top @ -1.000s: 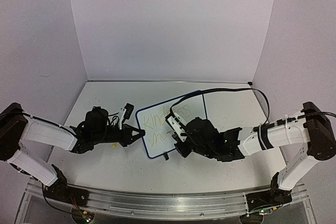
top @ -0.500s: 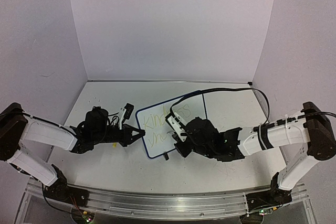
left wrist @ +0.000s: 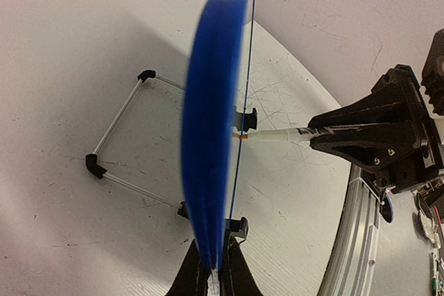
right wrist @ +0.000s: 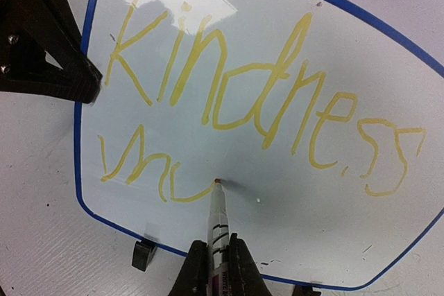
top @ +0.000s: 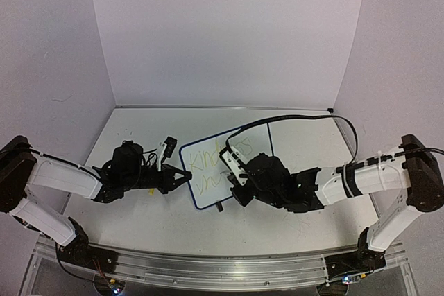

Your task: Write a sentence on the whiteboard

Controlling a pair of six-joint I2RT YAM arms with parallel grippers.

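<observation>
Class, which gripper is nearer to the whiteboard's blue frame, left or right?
Left. The left gripper is clamped on the frame of the whiteboard; the right gripper stands off the writing face, touching it only through the marker it holds.

Pen point(right wrist: 217, 216) on whiteboard point(right wrist: 388, 74) (tip btm half)

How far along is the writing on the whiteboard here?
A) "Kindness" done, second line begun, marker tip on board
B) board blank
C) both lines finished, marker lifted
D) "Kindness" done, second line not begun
A: on the whiteboard "Kindness" is complete, and the marker tip touches the end of a few strokes below it.
</observation>
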